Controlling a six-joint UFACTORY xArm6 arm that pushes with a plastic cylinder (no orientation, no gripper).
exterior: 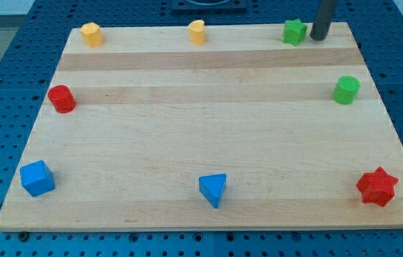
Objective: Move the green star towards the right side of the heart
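Wooden board (208, 143): green star (294, 31) sits at its top edge, well to the view's right of the yellow heart (197, 32). Judgement: the star needs a steady push toward the view's left along that edge, stopping just short of the heart.

Rod upright; my tip (319, 38) sits just beside the star's right side. Bare rod, nothing to open or close; contact with the star cannot be told.

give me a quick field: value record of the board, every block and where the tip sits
board: wooden board
top edge: yellow hexagonal block, yellow heart block, green star block
my tip: just to the view's right of the green star, narrow gap
left edge: red cylinder block
right edge: green cylinder block
bottom: blue cube block, blue triangular block, red star block
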